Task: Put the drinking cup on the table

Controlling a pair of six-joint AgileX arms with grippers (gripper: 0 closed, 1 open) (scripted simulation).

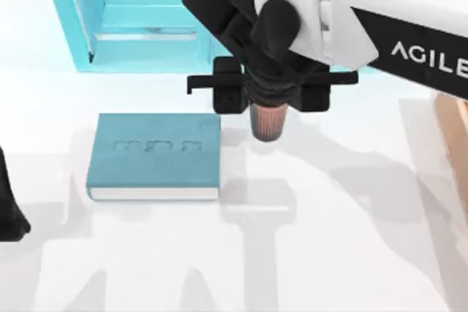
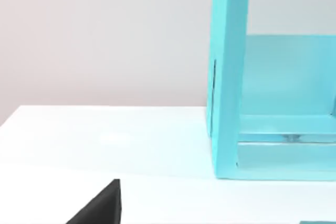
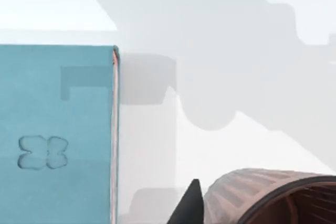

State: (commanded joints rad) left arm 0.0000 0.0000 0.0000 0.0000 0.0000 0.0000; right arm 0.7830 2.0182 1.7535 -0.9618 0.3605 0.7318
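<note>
We've got the drinking cup (image 1: pixel 267 120), a little reddish-brown ribbed tumbler with no handle and a dark inside, hanging upright just right of the teal book's far corner. Under it is the table (image 1: pixel 351 253), plain flat white. Can't tell if they're touching.

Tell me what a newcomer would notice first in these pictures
The right gripper stands out, near the table's middle, shut on the drinking cup just right of the teal book. Behind them at the far edge stands a light-blue shelf cabinet. The left arm sits parked at the left edge.
</note>
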